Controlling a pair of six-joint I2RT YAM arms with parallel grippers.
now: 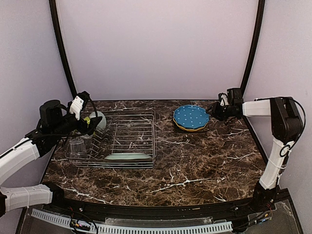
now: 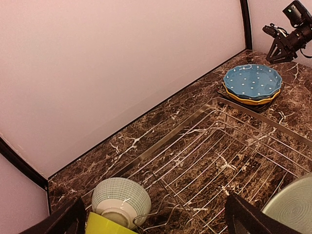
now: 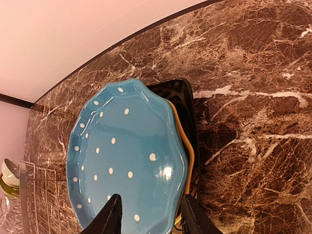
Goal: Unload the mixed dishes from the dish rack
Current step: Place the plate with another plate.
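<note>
The silver wire dish rack (image 1: pixel 131 127) stands at the left of the marble table. At its far-left corner lie a small pale-green bowl (image 2: pixel 121 196) and a yellow-green bowl (image 2: pixel 103 225) on their sides. Clear ribbed glasses (image 1: pixel 77 146) stand at its left. The large pale-green flower plate (image 1: pixel 127 157) lies at its front. My left gripper (image 2: pixel 156 222) is open and empty just above the bowls. The blue dotted plate (image 3: pixel 126 156) is stacked on the yellow plate (image 3: pixel 188 146) and the black square plate (image 3: pixel 187 97), right of the rack. My right gripper (image 3: pixel 152 217) is open over the stack's edge.
The rack's middle and right rows of tines (image 2: pixel 229 146) hold nothing. The plate stack (image 1: pixel 191 118) sits near the back wall. Black frame posts (image 1: pixel 62 48) rise at both back corners. The table's front edge (image 1: pixel 156 207) lies near the arm bases.
</note>
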